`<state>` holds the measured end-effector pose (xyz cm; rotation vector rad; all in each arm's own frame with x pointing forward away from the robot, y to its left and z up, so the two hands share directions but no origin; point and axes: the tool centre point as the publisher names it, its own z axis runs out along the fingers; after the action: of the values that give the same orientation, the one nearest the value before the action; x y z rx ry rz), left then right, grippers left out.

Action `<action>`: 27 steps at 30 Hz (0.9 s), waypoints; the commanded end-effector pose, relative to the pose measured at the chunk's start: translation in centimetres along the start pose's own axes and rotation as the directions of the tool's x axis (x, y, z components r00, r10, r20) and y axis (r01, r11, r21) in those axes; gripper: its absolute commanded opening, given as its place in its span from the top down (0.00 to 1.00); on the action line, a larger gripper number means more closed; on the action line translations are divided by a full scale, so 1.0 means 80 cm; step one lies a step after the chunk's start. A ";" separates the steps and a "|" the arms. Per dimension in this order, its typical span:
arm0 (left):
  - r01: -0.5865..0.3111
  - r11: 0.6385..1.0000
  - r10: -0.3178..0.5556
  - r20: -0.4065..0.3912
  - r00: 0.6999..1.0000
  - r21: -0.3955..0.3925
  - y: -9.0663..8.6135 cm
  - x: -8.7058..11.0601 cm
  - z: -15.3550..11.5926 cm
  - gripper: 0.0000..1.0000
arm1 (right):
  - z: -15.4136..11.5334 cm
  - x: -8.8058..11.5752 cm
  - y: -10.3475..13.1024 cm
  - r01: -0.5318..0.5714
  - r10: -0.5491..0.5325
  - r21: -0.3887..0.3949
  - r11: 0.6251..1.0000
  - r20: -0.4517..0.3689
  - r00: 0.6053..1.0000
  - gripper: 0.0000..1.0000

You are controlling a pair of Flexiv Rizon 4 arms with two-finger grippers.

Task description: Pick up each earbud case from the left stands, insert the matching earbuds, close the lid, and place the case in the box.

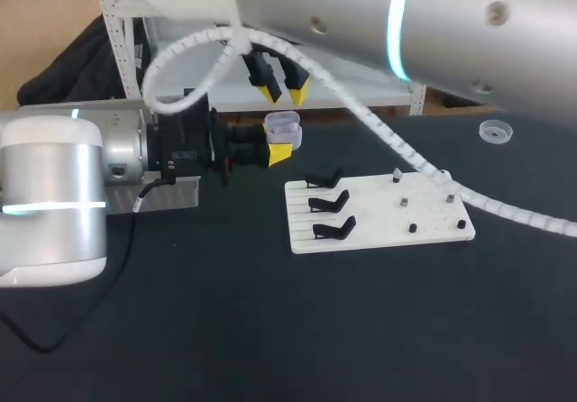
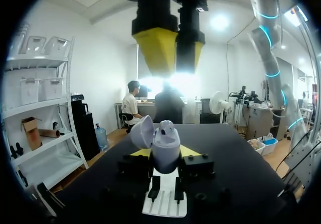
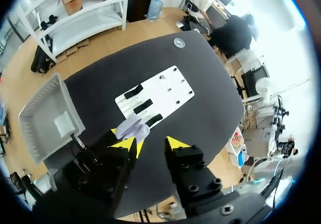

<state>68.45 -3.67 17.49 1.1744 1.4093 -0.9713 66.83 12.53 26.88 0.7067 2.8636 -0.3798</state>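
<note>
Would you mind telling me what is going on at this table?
The left arm holds a pale lilac earbud case, lid open, in its shut jaws above the black table. The jaws of the right arm hang open just above it. All three black stands on the white board are empty.

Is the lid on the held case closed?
No, the earbud case in the left gripper has its lid swung open to one side.

Box [image 1: 177,195] mostly behind left arm [image 1: 54,195]
</note>
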 end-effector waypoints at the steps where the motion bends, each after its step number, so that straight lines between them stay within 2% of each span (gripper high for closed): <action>1: -0.001 1.000 0.001 0.003 1.000 -0.004 -0.001 0.001 0.000 1.00 | 0.014 0.006 -0.063 0.059 -0.043 -0.358 0.932 0.051 0.998 0.58; 3: -0.001 1.000 0.001 0.003 1.000 -0.004 -0.001 0.001 0.000 1.00 | 0.019 0.001 -0.073 0.076 -0.062 -0.420 0.905 0.045 0.997 0.57; 7: -0.001 1.000 0.001 0.003 1.000 -0.004 -0.001 0.001 0.000 1.00 | 0.035 -0.016 -0.093 0.031 -0.035 -0.481 0.876 0.000 0.999 0.57; 13: -0.001 1.000 0.001 0.003 1.000 -0.004 -0.001 0.001 0.000 1.00 | 0.059 -0.036 -0.114 0.029 -0.047 -0.595 0.803 -0.015 0.999 0.56; 15: -0.001 1.000 0.001 0.003 1.000 -0.004 -0.001 0.001 0.000 1.00 | 0.071 -0.042 -0.118 0.028 -0.046 -0.598 0.801 -0.016 0.999 0.53; 19: -0.001 1.000 0.001 0.003 1.000 -0.004 -0.001 0.001 0.000 1.00 | 0.094 -0.051 -0.121 0.040 -0.076 -0.651 0.758 -0.027 0.997 0.52; 20: -0.001 1.000 0.001 0.003 1.000 -0.004 -0.001 0.001 0.000 1.00 | 0.100 -0.053 -0.121 0.042 -0.074 -0.644 0.764 -0.023 0.997 0.52; 21: -0.001 1.000 0.001 0.003 1.000 -0.004 -0.001 0.001 0.000 1.00 | 0.106 -0.055 -0.121 0.039 -0.066 -0.644 0.764 -0.018 0.998 0.40; 23: -0.001 1.000 0.001 0.003 1.000 -0.004 -0.001 0.001 0.000 1.00 | 0.116 -0.059 -0.122 0.030 -0.053 -0.649 0.761 -0.016 0.998 0.24; 25: -0.001 1.000 0.001 0.003 1.000 -0.004 -0.001 0.001 0.000 1.00 | 0.124 -0.062 -0.122 0.022 -0.041 -0.648 0.762 -0.014 0.999 0.00; 27: -0.001 1.000 0.001 0.003 1.000 -0.004 -0.001 0.001 0.000 1.00 | 0.129 -0.065 -0.121 0.023 -0.037 -0.633 0.773 -0.008 0.999 0.00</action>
<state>68.45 -3.67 17.50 1.1743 1.4094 -0.9714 68.23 -0.41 20.84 0.6169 2.8883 -0.0860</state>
